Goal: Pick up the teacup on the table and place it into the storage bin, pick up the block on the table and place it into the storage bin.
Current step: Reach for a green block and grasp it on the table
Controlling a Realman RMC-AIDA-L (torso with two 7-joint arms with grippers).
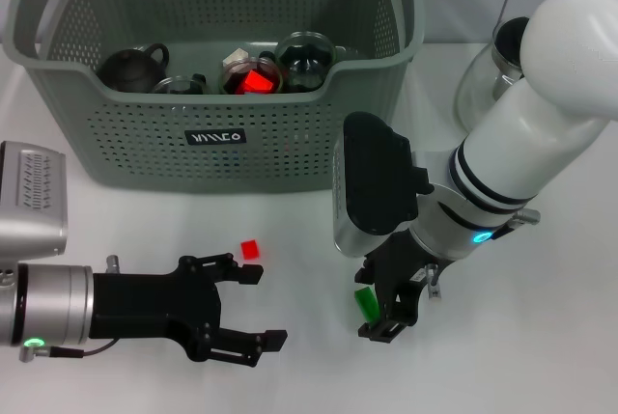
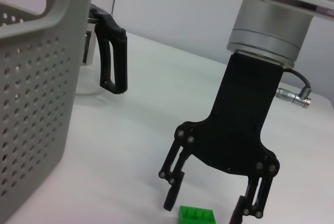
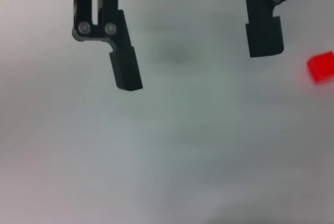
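Glassware (image 1: 307,59) and a dark teapot (image 1: 132,67) fill the storage bin (image 1: 217,134). Right gripper (image 1: 384,313) straddles the green block (image 1: 366,301), fingers apart; left gripper (image 1: 253,306) gapes near a red cube (image 1: 251,249).

The storage bin (image 1: 222,134) carries a small black label (image 1: 215,136) with white lettering; the letters cannot be read.

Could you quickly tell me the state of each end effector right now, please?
Left end effector: open, holding nothing, beside the red block.
Right end effector: open, lowered around the green block, not yet closed on it.
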